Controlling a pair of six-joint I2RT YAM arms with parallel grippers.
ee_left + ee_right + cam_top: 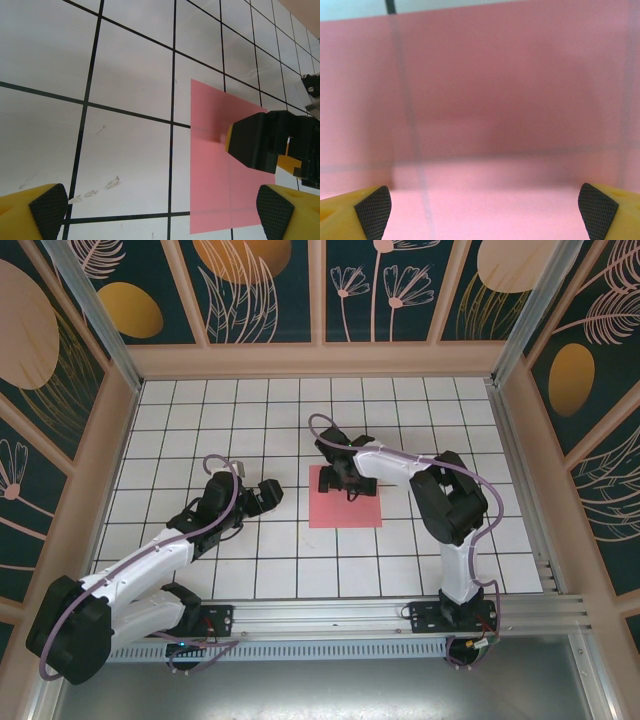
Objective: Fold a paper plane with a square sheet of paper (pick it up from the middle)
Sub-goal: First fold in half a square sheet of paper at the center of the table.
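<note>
The square sheet of paper (345,514) lay flat near the middle of the gridded bench (300,570).
The right pincer (345,483) hung low over its far half, spread wide and gripping nothing, perhaps touching it; that close view was blurred. The left pincer (268,493) stood wide open and empty, near the sheet's left edge.
</note>
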